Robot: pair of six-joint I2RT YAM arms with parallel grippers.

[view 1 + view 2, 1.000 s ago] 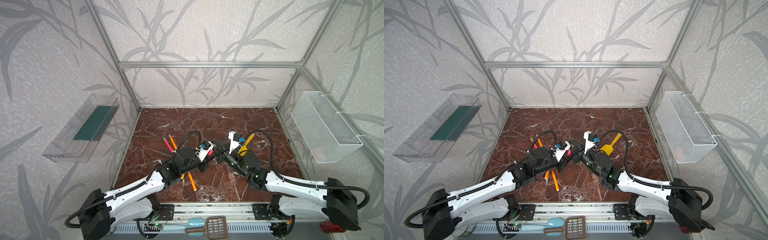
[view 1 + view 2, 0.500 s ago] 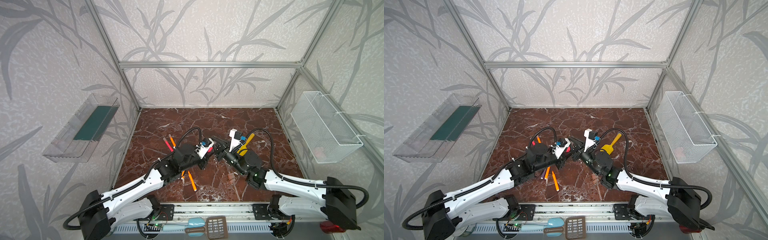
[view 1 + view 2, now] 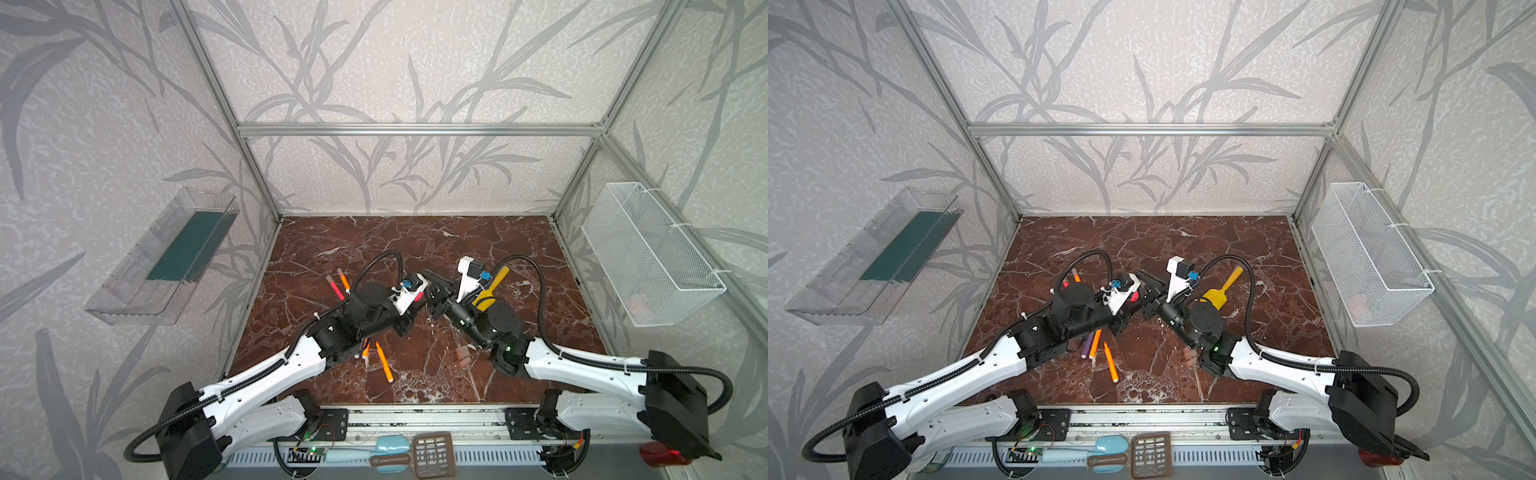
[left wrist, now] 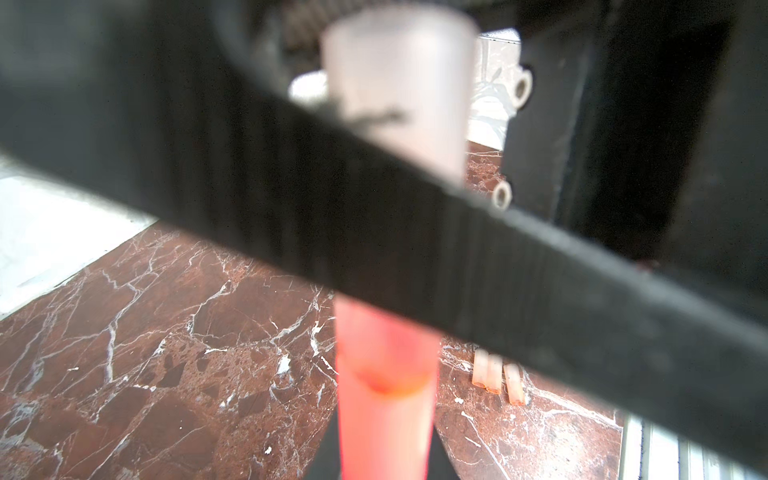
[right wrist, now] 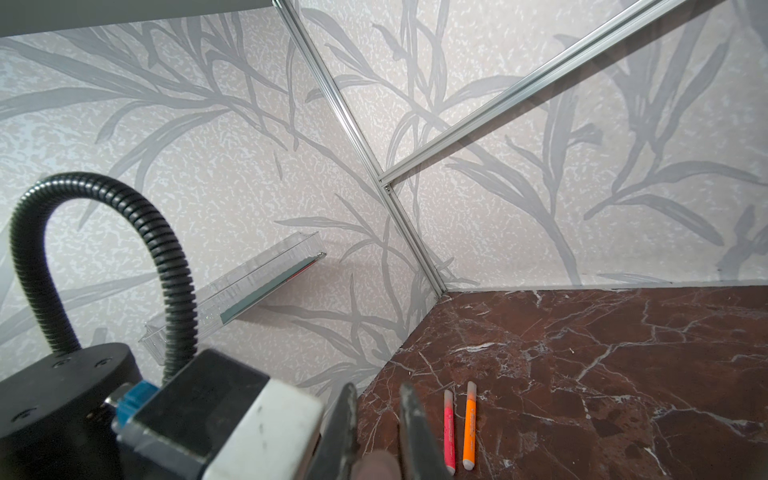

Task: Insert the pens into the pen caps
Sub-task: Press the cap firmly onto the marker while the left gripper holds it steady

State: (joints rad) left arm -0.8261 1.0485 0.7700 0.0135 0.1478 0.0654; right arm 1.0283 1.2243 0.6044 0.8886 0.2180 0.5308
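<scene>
Above the counter (image 3: 457, 241), my left claw (image 3: 419, 300) clamps a red-pink pen (image 4: 384, 407); my right claw (image 5: 377, 392) pinches a pen cap (image 4: 399, 83). Misaligned axes could jam or eject it.

Bright, even light, soft shadows; bench (image 3: 436, 386) glares a bit at 6 o'clock, red pen (image 4: 384, 399) up close totally blurred.

Top views high at front, looking down, sharing whole table (image 3: 415, 241); wrist views close, low.
</scene>
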